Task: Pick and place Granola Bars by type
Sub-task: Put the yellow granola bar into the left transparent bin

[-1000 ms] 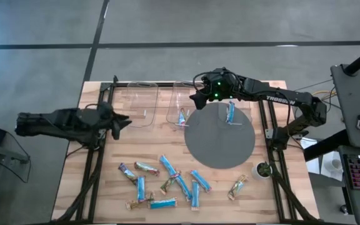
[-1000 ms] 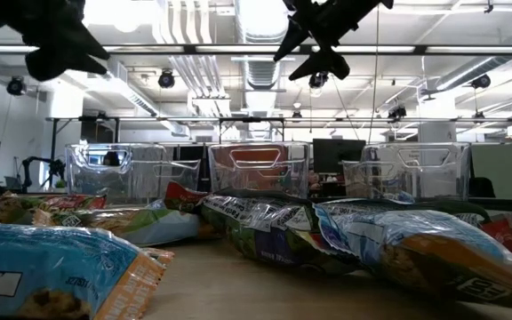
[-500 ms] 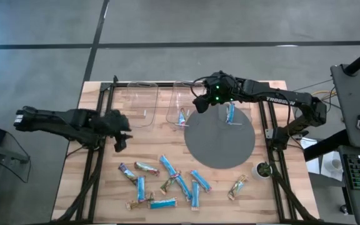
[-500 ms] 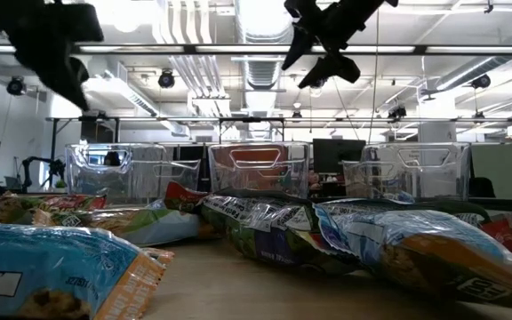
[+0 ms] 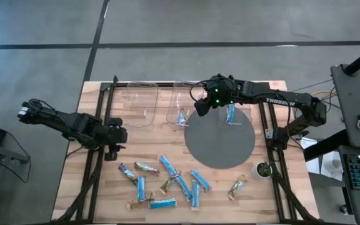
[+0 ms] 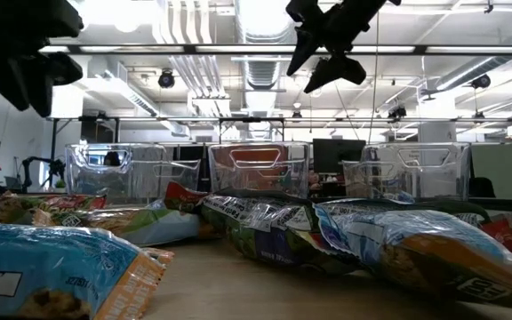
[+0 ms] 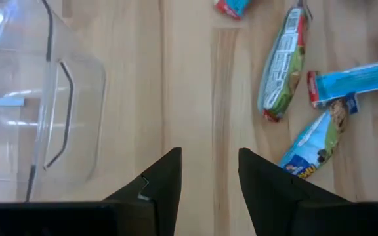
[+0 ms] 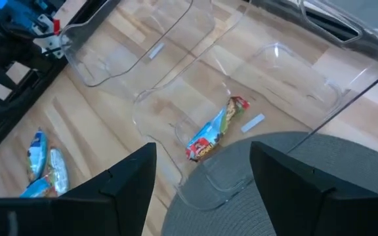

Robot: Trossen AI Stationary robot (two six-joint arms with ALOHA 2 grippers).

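Several wrapped granola bars lie flat and loose on the wooden table near its front edge; some are blue, some tan, some dark. They fill the foreground of the low view. One bar lies in the middle clear bin, and a blue bar lies in the right bin. My left gripper hangs open over bare wood between the left bin and the nearest bars. My right gripper hovers open above the middle bin.
A grey round mat lies at centre right, in front of the bins. A small white pot with a green plant stands near the right frame rail. Black frame rails run along both sides of the table. Bare wood shows at the near left.
My left gripper has swung from beside the left bin toward the table's near edge and sunk a little. It has rolled and tipped from nearly level to pointing steeply down at the wood. My right gripper has stayed over the middle bin.
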